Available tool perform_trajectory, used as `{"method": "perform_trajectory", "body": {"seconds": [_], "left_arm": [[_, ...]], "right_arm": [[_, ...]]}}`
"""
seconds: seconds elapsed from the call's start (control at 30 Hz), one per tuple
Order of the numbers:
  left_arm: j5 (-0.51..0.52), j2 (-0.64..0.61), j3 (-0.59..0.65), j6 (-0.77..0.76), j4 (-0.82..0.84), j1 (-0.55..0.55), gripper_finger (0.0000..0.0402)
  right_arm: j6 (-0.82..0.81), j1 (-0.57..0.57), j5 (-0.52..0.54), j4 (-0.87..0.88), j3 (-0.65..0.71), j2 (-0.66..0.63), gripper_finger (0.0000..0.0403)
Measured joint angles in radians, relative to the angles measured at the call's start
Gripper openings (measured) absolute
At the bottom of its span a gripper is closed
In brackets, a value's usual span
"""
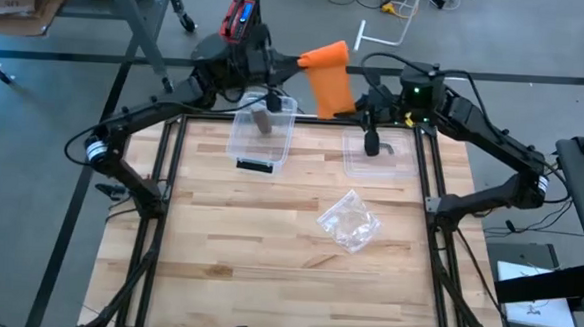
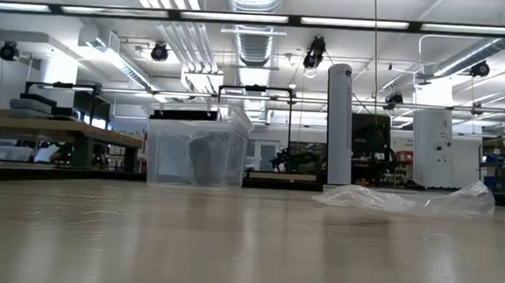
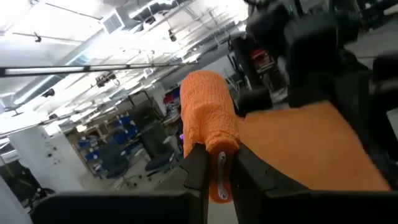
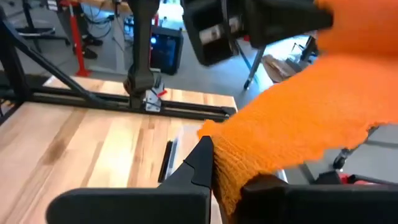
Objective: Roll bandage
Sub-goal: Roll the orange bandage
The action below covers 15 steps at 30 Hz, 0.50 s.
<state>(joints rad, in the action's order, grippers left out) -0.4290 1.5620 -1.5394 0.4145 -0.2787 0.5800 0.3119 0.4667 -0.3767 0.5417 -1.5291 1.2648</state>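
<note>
Where the wooden table (image 1: 268, 242) lies nearest, it is bare; toward its middle right sits one crumpled clear plastic bag (image 1: 349, 222), which the low view shows as a flat, wrinkled film. Farther back stand one open clear bin (image 1: 263, 132) holding a small dark item, and to its right one flat clear lid (image 1: 378, 153). Only the overhead view shows both arms meeting above the far edge; the low view shows neither gripper.

Between them hangs one orange bandage (image 1: 329, 77), a coarse, stretchy weave. The left wrist view shows its rolled end as a fat cylinder, pinched narrowly by the left gripper (image 3: 219, 168). From that roll a loose strip runs right and nearer. The right wrist view alone shows that strip's frayed edge clamped tight in the right gripper (image 4: 227, 171), the cloth bunched between its fingers. The bandage is held in the air, clear of the table, just beyond the bin and lid.
</note>
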Motion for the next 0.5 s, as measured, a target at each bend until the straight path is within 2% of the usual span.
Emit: {"method": "perform_trajectory", "body": {"seconds": [0.17,0.37,0.5], "left_arm": [[-0.008,-0.038,0.0,-0.044,-0.005,0.01,0.0035],[-0.111,-0.073,0.0,-0.182,-0.001,0.037,0.0034],[-0.177,-0.102,0.0,-0.256,-0.002,0.057,0.0035]], "right_arm": [[0.022,0.0,0.003,0.002,0.0,0.03,0.0],[0.075,0.008,0.019,0.007,0.0,0.04,0.0],[0.12,0.019,0.088,0.033,0.0,0.04,0.0]]}}
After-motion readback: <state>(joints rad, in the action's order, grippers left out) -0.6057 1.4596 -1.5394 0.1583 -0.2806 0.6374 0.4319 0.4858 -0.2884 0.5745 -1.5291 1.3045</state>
